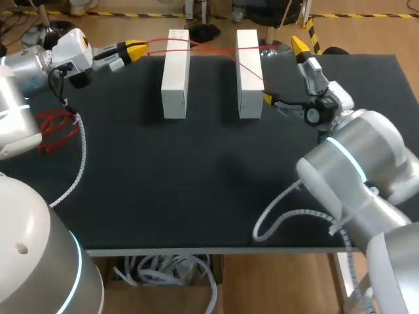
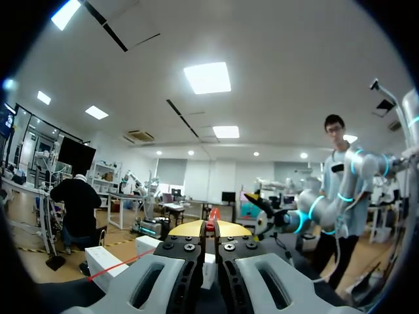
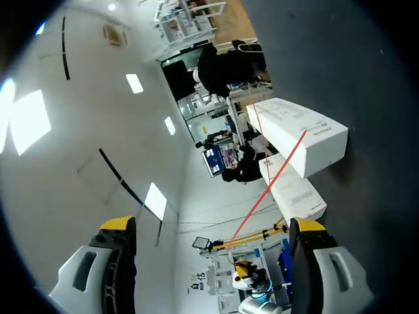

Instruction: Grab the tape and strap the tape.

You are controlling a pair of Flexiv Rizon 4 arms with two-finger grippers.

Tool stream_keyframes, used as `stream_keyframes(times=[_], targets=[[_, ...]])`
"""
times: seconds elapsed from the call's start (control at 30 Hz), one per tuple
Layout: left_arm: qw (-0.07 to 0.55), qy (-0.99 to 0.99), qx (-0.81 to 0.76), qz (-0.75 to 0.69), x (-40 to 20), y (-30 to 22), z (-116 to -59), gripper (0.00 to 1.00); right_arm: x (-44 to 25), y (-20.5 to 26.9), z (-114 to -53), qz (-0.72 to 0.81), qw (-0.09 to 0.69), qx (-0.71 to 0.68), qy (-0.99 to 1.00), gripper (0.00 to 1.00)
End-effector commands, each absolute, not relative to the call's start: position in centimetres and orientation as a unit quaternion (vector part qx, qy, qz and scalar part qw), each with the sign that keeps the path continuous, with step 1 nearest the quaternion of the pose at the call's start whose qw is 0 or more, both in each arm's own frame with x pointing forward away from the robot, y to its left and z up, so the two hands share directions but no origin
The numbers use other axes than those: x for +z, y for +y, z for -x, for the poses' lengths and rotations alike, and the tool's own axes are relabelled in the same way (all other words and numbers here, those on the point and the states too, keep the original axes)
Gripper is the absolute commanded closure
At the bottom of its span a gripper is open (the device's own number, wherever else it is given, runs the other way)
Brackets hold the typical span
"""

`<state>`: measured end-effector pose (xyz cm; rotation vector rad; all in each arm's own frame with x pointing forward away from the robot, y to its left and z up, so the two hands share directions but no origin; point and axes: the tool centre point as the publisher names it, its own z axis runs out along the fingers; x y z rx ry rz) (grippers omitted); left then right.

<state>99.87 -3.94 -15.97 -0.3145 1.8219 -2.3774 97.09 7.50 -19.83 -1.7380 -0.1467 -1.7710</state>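
Red tape stretched over two white blocks, one end pinched.

The left gripper [image 1: 136, 50], at the far edge of the black table [image 1: 196, 183], is closed with the red tape [image 1: 157, 41] nipped between its yellow tips. From there the tape crosses the left block [image 1: 175, 78] and the right block [image 1: 249, 78]. The right gripper [image 1: 283, 72] gapes wide just beside the right block, holding nothing. A tangle of red loops [image 1: 55, 131] lies near the table's left edge, well apart from the left gripper.
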Motion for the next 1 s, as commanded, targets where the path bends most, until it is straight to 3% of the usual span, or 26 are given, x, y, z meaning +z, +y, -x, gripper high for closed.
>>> stream_keyframes(times=[0.03, 0.6, 0.63, 0.67, 0.73, 0.77, 0.83, 0.93, 1.0], targets=[[0.065, 0.603, -0.788, 0.104, -16.0, -4.0, -99.9, 1.00, -19.9, 8.8, -97.9, 0.694, 0.228, -0.682, 0.030, 0.00], [0.065, 0.603, -0.788, 0.104, -16.0, -4.0, -99.9, 1.00, -20.3, 11.0, -101.3, 0.693, 0.213, -0.688, 0.015, 0.00], [0.065, 0.603, -0.788, 0.104, -16.0, -4.0, -99.9, 1.00, -20.3, 11.0, -101.6, 0.692, 0.214, -0.689, 0.015, 0.05], [0.065, 0.603, -0.788, 0.104, -16.0, -4.0, -99.9, 1.00, -20.3, 11.1, -101.7, 0.691, 0.214, -0.690, 0.015, 0.29], [0.065, 0.603, -0.788, 0.104, -16.0, -4.0, -99.9, 1.00, -20.3, 11.2, -102.0, 0.689, 0.215, -0.691, 0.016, 0.45], [0.065, 0.603, -0.788, 0.104, -16.0, -4.0, -99.9, 1.00, -20.3, 11.2, -102.3, 0.689, 0.216, -0.691, 0.016, 0.42], [0.065, 0.603, -0.788, 0.104, -16.0, -4.0, -99.9, 1.00, -20.4, 11.4, -102.6, 0.689, 0.218, -0.691, 0.017, 0.51], [0.065, 0.603, -0.788, 0.104, -16.0, -4.0, -99.9, 1.00, -20.6, 11.7, -102.9, 0.688, 0.222, -0.691, 0.018, 0.44], [0.065, 0.603, -0.788, 0.104, -16.0, -4.0, -99.9, 1.00, -20.7, 11.9, -103.0, 0.688, 0.224, -0.690, 0.018, 0.49]])
